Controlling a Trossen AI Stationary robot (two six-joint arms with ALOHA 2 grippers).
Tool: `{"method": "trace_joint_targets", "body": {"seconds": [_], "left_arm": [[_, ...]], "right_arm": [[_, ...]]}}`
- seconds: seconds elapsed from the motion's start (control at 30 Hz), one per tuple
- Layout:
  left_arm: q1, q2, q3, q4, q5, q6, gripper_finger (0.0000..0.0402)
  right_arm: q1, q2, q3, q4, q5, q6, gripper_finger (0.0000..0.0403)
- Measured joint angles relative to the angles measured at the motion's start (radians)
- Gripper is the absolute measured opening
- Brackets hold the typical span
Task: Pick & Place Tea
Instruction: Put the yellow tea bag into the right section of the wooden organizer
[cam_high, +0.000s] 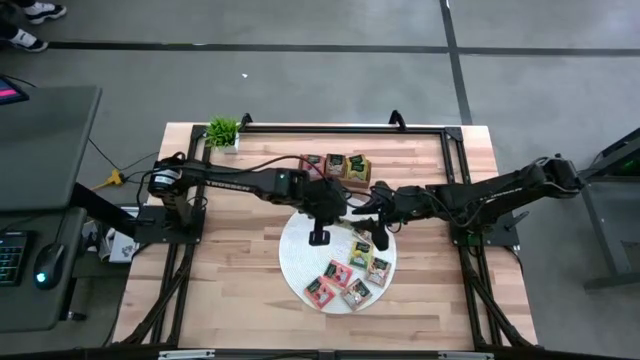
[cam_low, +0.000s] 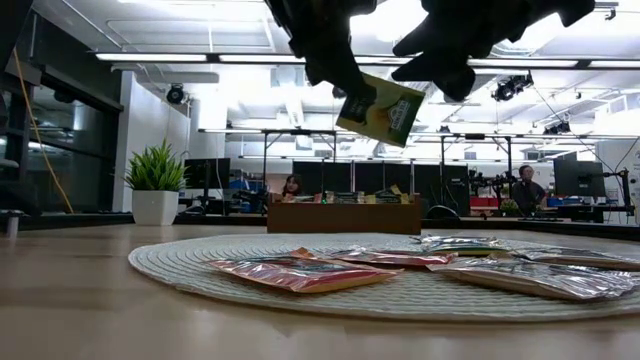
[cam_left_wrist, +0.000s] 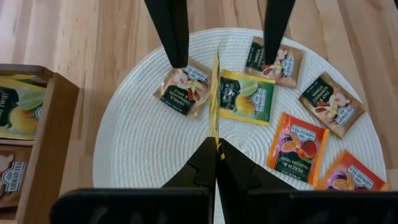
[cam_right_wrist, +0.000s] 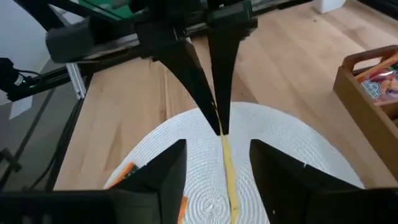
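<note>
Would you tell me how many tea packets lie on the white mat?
6 on the mat: three brown packets, one green packet, two orange packets side by side. A seventh packet hangs in the left gripper; arms may hide others.

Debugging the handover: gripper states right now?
Left gripper: shut on a yellow tea packet, lifted above the mat.
Right gripper: open, fingers either side of that packet.

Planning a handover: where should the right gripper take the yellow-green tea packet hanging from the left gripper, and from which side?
Its free half, away from the end pinched by the shut left gripper. The yellow-green flat square tea packet hangs edge-on between the fingers of the open right gripper, so probably close on its two flat faces, coming from opposite the left arm.
</note>
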Motion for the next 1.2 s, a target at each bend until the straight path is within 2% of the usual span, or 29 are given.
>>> {"method": "trace_joint_targets", "body": {"seconds": [0.23, 0.43, 0.67, 0.9, 1.03, 1.2], "left_arm": [[0.000, 0.000, 0.000, 0.002, -0.003, 0.000, 0.0000], [0.000, 0.000, 0.000, 0.006, -0.003, 0.002, 0.0000], [0.000, 0.000, 0.000, -0.004, -0.004, 0.012, 0.0000], [-0.002, 0.000, 0.000, -0.024, 0.002, 0.019, 0.0000], [-0.002, 0.000, 0.000, -0.023, 0.003, 0.033, 0.0000], [-0.002, 0.000, 0.000, -0.023, 0.006, 0.040, 0.0000]], "right_arm": [[-0.009, 0.017, 0.000, 0.030, 0.012, -0.008, 0.0180], [-0.035, 0.097, 0.058, 0.022, -0.028, -0.045, 0.0181], [-0.054, 0.198, 0.170, -0.107, -0.045, -0.097, 0.0181], [-0.059, 0.211, 0.186, -0.133, -0.052, -0.113, 0.0179], [-0.059, 0.211, 0.186, -0.133, -0.058, -0.118, 0.0154], [-0.059, 0.211, 0.185, -0.133, -0.065, -0.132, 0.0097]]}}
